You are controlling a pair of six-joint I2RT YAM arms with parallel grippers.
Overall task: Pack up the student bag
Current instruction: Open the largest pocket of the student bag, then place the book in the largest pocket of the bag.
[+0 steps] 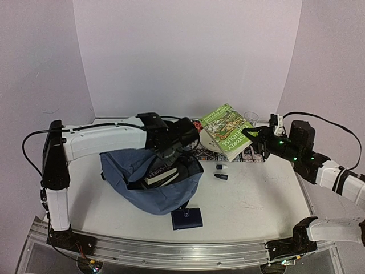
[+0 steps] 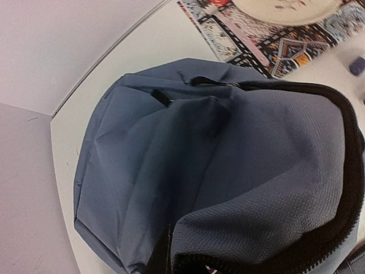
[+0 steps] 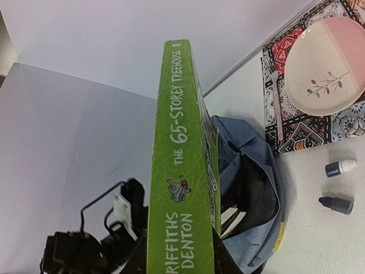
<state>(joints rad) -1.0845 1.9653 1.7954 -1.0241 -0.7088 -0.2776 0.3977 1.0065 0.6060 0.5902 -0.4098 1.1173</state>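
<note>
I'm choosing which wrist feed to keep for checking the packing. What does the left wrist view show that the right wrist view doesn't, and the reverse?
Left wrist only: a small black strap loop on the outside of the large slate-blue fabric backpack. Right wrist only: the bright green paperback book and books inside the bag. Both: the backpack, the patterned placemat and the pale ceramic plate.

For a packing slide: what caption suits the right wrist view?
Right gripper holds a green book, spine to camera; open student bag, plate and two small bottles beyond.
</note>
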